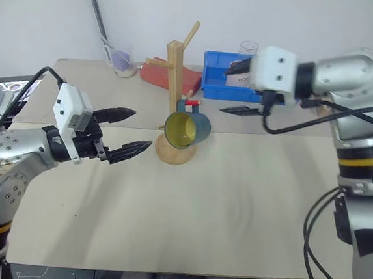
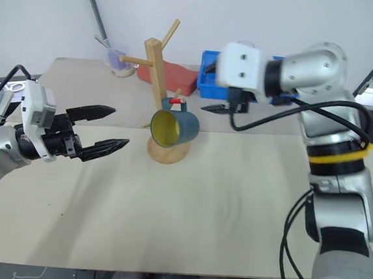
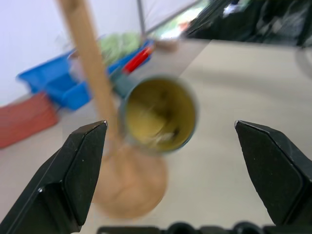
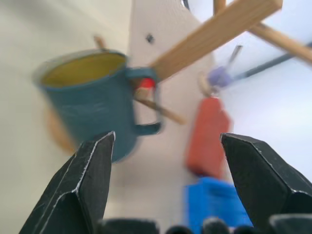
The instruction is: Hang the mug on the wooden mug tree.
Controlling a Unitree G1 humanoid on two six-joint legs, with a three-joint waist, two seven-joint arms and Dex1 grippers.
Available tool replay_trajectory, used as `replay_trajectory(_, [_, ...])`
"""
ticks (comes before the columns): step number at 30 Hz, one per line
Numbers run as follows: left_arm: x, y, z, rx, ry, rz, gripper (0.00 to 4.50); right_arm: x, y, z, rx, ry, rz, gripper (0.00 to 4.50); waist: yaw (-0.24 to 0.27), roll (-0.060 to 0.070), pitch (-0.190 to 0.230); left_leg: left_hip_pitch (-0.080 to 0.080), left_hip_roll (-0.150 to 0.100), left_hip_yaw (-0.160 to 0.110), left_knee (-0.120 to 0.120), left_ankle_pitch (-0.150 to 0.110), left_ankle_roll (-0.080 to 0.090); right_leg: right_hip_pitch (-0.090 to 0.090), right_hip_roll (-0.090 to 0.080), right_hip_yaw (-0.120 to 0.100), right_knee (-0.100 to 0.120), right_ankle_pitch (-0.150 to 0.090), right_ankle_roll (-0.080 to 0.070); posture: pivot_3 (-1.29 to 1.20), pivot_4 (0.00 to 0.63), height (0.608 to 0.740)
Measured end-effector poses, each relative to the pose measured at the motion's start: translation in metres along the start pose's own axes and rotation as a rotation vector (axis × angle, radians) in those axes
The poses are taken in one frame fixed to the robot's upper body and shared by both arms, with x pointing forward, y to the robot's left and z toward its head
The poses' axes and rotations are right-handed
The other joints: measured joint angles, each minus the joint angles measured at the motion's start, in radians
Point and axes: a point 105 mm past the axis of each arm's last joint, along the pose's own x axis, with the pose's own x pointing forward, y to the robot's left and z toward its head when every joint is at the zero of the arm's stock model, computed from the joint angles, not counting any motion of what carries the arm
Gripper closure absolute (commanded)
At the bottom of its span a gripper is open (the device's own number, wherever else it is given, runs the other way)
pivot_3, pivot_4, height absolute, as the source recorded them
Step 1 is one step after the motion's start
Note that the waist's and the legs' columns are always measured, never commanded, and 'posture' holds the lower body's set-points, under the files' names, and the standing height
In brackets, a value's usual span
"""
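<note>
Beige desk (image 1: 233,202) toward its far edge carries the wooden mug tree (image 1: 174,80) with the mug (image 1: 187,129) hooked on its red-tipped peg — both the left gripper (image 1: 129,132) and right gripper (image 1: 240,89) gape empty, so back away without nudging the post.

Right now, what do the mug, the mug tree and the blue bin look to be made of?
The mug: probably glazed ceramic or enamel; its teal outside and yellow inside look smooth and opaque. The mug tree: light unpainted wood, with a pale tan matte post, pegs and round base, and one red-tipped peg. The blue bin: likely moulded plastic, with even bright colour and thin walls.
</note>
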Motion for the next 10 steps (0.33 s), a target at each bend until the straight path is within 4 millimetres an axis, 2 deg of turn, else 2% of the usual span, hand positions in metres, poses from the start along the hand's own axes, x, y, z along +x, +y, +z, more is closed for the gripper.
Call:
replay_trajectory(3, [-0.006,0.016,-0.007,0.017,0.063,0.061,0.00,-0.017,0.014,0.001,0.168,-0.067,0.015,0.66,0.000,0.000,0.000,0.000,0.000,0.000,0.000,-0.001,-0.002,0.000,-0.001,0.000,0.000,0.000,0.000,0.00,0.150,0.724])
replay_trajectory(5, [-0.007,0.017,-0.009,0.022,0.079,0.053,0.00,-0.028,0.020,0.003,0.231,-0.081,0.013,0.66,0.000,-0.001,0.000,-0.001,0.000,0.000,0.000,-0.003,-0.005,-0.001,-0.001,0.000,0.000,0.000,0.000,0.00,0.150,0.724])
replay_trajectory(10, [-0.013,0.024,-0.009,0.009,0.085,0.050,0.00,-0.045,0.023,0.010,0.298,-0.107,-0.030,0.66,-0.003,-0.004,0.003,0.001,0.000,0.000,0.000,-0.003,-0.005,-0.002,-0.001,-0.001,0.000,0.000,0.000,0.00,0.150,0.724])
